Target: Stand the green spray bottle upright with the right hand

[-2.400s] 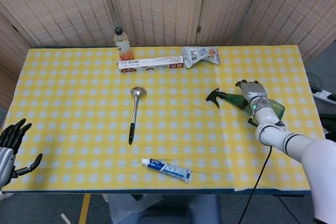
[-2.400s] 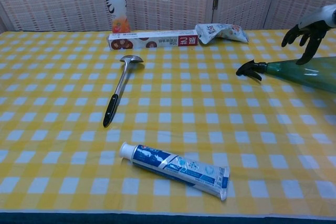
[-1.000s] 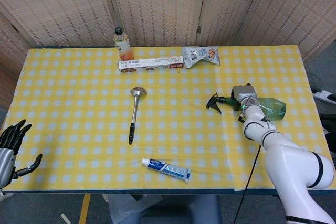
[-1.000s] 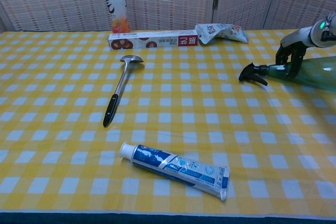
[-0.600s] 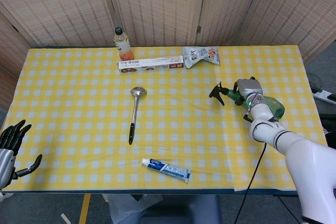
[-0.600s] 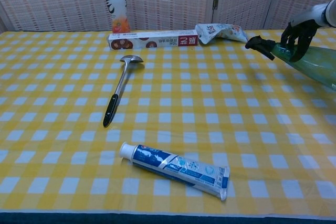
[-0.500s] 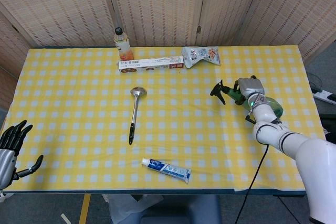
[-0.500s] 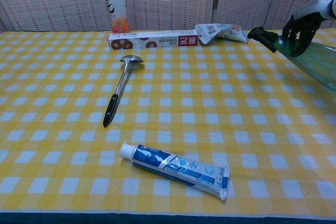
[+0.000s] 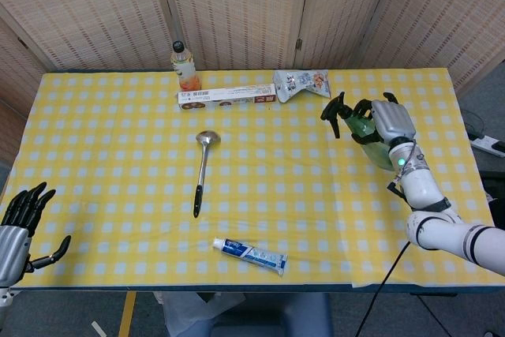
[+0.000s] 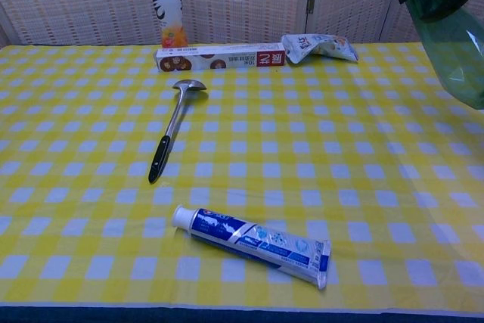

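Right hand: the right hand [image 9: 388, 125] is holding the see-through green plastic spray bottle [image 9: 364, 133] near its black nozzle.
Bottle: it is tilting up off the yellow checked counter [image 9: 118, 155], near the right edge.
Left hand: the left hand [image 9: 20, 222] is holding nothing, fingers spread, by the front left corner.

White arm [image 9: 442, 230], silver-backed black-fingered robot hand [image 9: 392, 122].

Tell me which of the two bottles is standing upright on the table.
The drink bottle with the black cap, at the table's back edge behind the long box. The green spray bottle is held tilted in the right hand.
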